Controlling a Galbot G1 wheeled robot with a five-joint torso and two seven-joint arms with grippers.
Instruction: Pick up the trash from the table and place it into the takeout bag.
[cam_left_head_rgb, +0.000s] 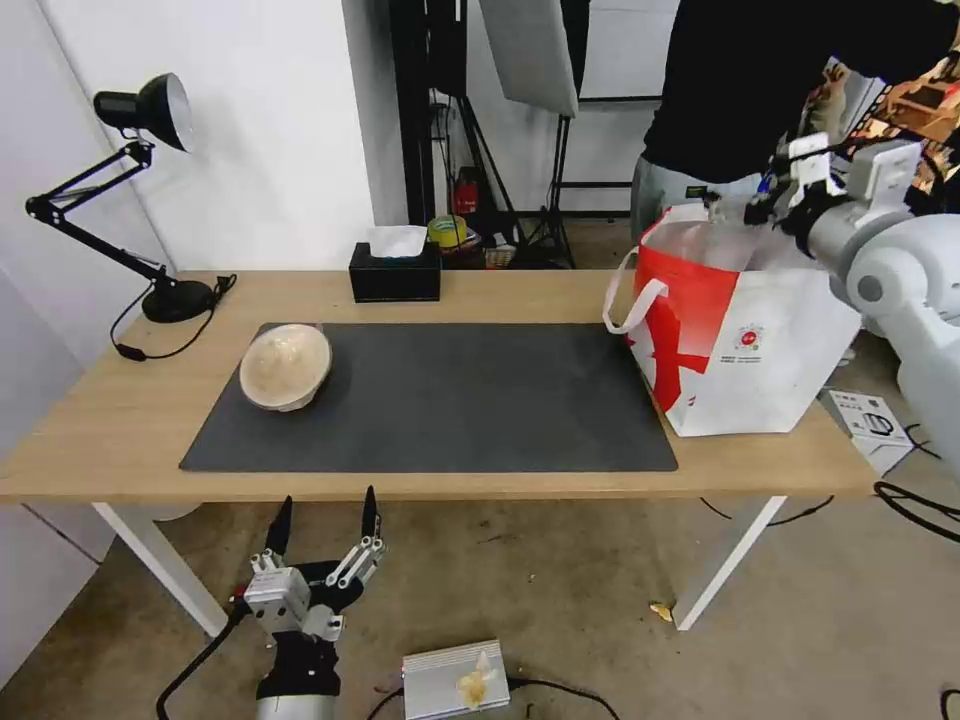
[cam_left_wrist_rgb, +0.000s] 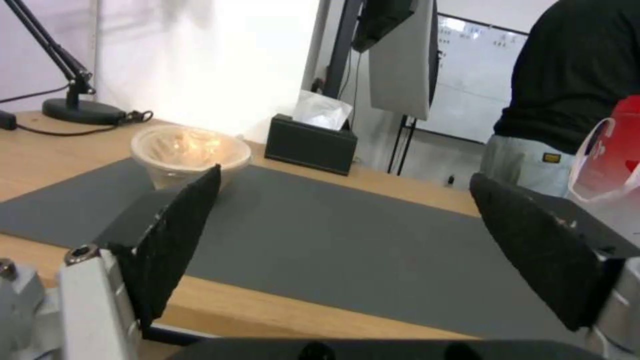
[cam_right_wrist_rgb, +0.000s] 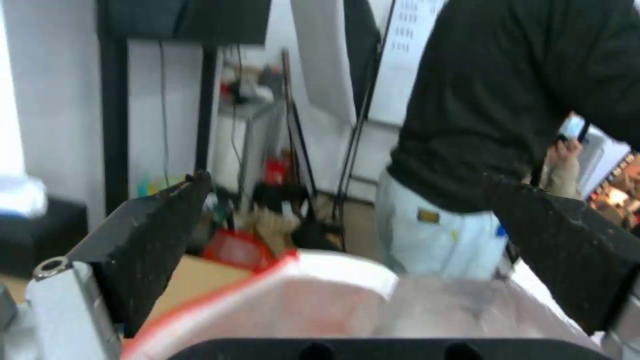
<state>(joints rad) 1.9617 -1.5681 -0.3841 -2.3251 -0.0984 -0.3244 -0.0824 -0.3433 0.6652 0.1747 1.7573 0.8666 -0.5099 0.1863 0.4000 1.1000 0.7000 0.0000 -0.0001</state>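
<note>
One bowl (cam_left_head_rgb: 286, 366) sits on the counter (cam_left_head_rgb: 90, 420); right gripper (cam_left_head_rgb: 735, 208) spread above bag (cam_left_head_rgb: 745, 340) rim, left gripper (cam_left_head_rgb: 324, 518) spread just off counter's near edge.

My head camera looks down over the whole table (cam_left_head_rgb: 120, 440) from its near side. My left wrist camera sits low at the near edge, facing across it. My right wrist camera hangs close above the bag (cam_right_wrist_rgb: 347, 270), which the head view shares.

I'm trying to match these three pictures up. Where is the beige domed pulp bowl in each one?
Head view: beige domed pulp bowl on the dark grey mat's left end.
Left wrist view: bowl beyond the open left end effector.
Right wrist view: not in it.
Shared landmark: black tissue box, behind the mat in head and left wrist views.
</note>
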